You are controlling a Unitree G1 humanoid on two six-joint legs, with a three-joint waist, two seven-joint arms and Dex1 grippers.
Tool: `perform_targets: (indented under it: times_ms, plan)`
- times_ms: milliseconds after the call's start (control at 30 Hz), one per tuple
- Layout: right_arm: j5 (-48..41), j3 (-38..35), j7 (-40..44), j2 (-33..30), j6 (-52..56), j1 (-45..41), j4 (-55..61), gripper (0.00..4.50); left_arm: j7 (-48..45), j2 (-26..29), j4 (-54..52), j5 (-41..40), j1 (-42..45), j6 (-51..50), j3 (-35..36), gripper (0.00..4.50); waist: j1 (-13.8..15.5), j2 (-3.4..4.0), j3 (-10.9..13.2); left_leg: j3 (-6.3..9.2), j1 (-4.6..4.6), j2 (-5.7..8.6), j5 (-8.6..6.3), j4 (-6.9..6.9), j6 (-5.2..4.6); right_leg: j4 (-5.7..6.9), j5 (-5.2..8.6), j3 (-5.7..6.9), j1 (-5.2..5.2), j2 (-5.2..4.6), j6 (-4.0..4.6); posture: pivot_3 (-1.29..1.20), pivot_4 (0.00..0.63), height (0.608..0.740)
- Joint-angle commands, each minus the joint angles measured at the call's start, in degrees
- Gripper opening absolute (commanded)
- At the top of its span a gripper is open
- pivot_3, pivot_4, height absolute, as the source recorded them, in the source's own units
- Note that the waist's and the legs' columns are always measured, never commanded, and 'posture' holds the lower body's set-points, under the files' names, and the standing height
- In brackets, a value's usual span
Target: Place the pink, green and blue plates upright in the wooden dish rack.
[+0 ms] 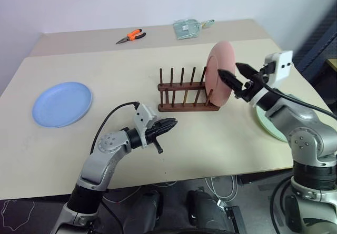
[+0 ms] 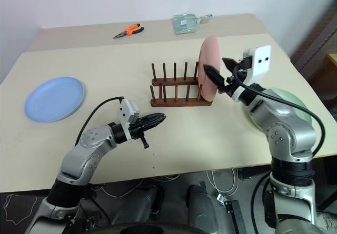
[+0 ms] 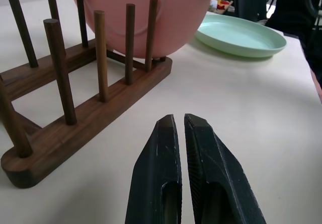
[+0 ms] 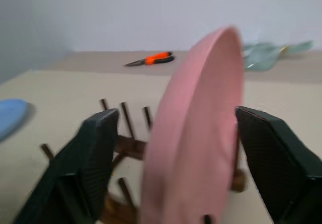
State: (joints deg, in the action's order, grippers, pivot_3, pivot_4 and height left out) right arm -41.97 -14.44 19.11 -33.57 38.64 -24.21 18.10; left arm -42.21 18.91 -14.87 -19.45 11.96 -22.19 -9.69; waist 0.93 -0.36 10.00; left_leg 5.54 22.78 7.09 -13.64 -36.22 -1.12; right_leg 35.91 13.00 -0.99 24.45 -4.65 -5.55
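Observation:
The pink plate (image 1: 218,71) stands upright between the pegs at the right end of the wooden dish rack (image 1: 181,94). My right gripper (image 4: 177,114) is open, one finger on each side of the plate's rim, with a gap showing on both sides. Flat on the table at the far left lies the blue plate (image 1: 61,103). The green plate (image 3: 241,35) lies flat to the right of the rack, partly hidden behind my right arm. My left gripper (image 1: 174,122) is shut and empty, held level just above the table in front of the rack.
Orange-handled pliers (image 1: 131,35) and a translucent green dustpan lie at the table's far side. The table's front edge (image 1: 174,179) runs close below my left arm. Bare tabletop lies between the blue plate and the rack.

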Motion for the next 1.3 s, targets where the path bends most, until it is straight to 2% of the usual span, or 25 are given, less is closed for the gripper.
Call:
perform_targets:
  times_ms: [33, 100, 167, 300, 567, 600, 633, 800, 900, 1067, 1200, 1300]
  plan:
    - [-1.6, -10.6, 6.5, -7.4, -1.2, 5.8, 5.0, 3.62, 0.0, 0.5, -2.7, -0.9, -0.3, 0.0, 0.4, 0.24, 0.4, -0.01, 0.0, 0.01, 0.03, 0.0, 0.0, -0.01, -0.01, -0.02, 0.01, 0.03, 0.0, -0.01, -0.01, 0.0, 0.15, 0.74]
    - [-1.6, -14.6, 11.2, -11.4, -0.6, 12.1, 6.0, 3.62, -0.3, 0.8, -2.6, -1.1, -0.4, -0.1, 0.4, 0.24, 1.3, -0.01, 0.0, 0.01, 0.08, 0.0, -0.04, 0.01, -0.07, -0.12, 0.01, 0.04, 0.0, -0.01, -0.02, 0.0, 0.15, 0.74]
    - [2.1, -14.9, 13.8, -15.1, -0.9, 19.2, 6.5, 3.62, -0.9, 1.1, -2.1, -1.1, -0.2, 0.0, 0.1, 0.24, 1.3, 0.02, 0.0, 0.0, 0.1, -0.03, -0.07, 0.01, -0.11, -0.25, 0.01, 0.06, -0.02, 0.01, -0.02, 0.0, 0.15, 0.74]
    - [15.3, -8.0, 13.2, -18.4, -5.4, 29.5, 4.8, 3.62, -2.3, 0.8, -0.6, -1.2, 1.2, 0.4, -1.0, 0.24, 1.1, 0.02, 0.0, -0.14, 0.08, -0.07, -0.07, -0.02, -0.12, -0.29, 0.02, -0.01, -0.03, 0.0, 0.0, 0.0, 0.15, 0.74]
    - [31.1, 2.3, 3.5, -15.6, -6.0, 28.6, -4.6, 3.62, -3.7, 0.5, -0.1, -0.8, 2.9, 0.6, -2.7, 0.24, 1.3, 0.01, 0.0, -0.37, 0.05, -0.13, -0.09, -0.05, -0.14, -0.37, 0.0, -0.04, -0.03, -0.04, 0.04, 0.0, 0.15, 0.74]
    - [31.6, 2.5, 3.3, -15.1, -5.9, 28.3, -5.4, 3.1, -3.7, 0.6, -0.2, -0.8, 2.8, 0.6, -2.7, 0.24, 1.3, 0.02, 0.0, -0.37, 0.06, -0.13, -0.09, -0.04, -0.14, -0.38, -0.01, -0.04, -0.03, -0.04, 0.03, 0.0, 0.15, 0.74]
    - [32.0, 2.5, 3.3, -14.8, -6.0, 28.1, -5.7, 2.82, -3.8, 0.7, -0.3, -0.7, 2.7, 0.7, -2.7, 0.24, 1.3, 0.02, 0.0, -0.37, 0.05, -0.13, -0.09, -0.04, -0.14, -0.38, -0.01, -0.04, -0.03, -0.04, 0.03, 0.0, 0.15, 0.74]
    - [34.5, 2.6, 2.5, -13.5, -6.7, 25.9, -7.5, 0.18, -3.6, 1.0, -0.8, -0.6, 1.9, 0.6, -2.7, 0.24, 1.3, 0.01, 0.0, -0.38, 0.05, -0.12, -0.09, -0.08, -0.14, -0.38, -0.02, -0.05, -0.06, -0.04, 0.02, 0.0, 0.15, 0.74]
    - [34.5, 1.2, 2.7, -13.0, -9.0, 23.5, -5.4, 0.08, -3.0, 1.2, -1.2, -0.4, 1.4, 0.7, -2.5, 0.24, 1.3, 0.01, 0.0, -0.38, 0.04, -0.12, -0.09, -0.09, -0.15, -0.38, -0.03, -0.04, -0.06, -0.03, 0.01, 0.0, 0.15, 0.74]
    - [24.7, -5.7, 2.6, -8.3, -13.5, 9.3, 2.8, 0.08, -2.2, 1.6, -0.1, 0.1, 1.1, 1.7, -1.3, 0.24, 0.5, 0.18, 0.0, -0.43, 0.02, -0.13, -0.09, -0.06, -0.14, -0.32, -0.07, -0.12, -0.01, 0.01, -0.04, 0.0, 0.15, 0.74]
    - [5.6, -10.6, 1.1, -2.4, -7.1, -3.9, 10.9, 0.08, -1.5, 2.1, 2.0, 1.5, 1.6, 4.1, -0.4, 0.24, 0.4, 0.08, 0.0, -0.38, 0.03, -0.16, -0.09, 0.01, -0.14, -0.34, -0.08, -0.08, 0.01, 0.03, -0.07, 0.0, 0.15, 0.74]
    - [-8.2, -11.0, -1.3, 0.4, -2.5, -8.8, 15.3, 0.08, -0.7, 2.1, 3.6, 1.5, 2.1, 5.3, 1.1, 0.24, 1.2, -0.01, 0.0, -0.29, 0.06, -0.19, -0.1, 0.03, -0.15, -0.4, -0.09, 0.0, 0.0, 0.02, -0.07, 0.0, 0.15, 0.74]
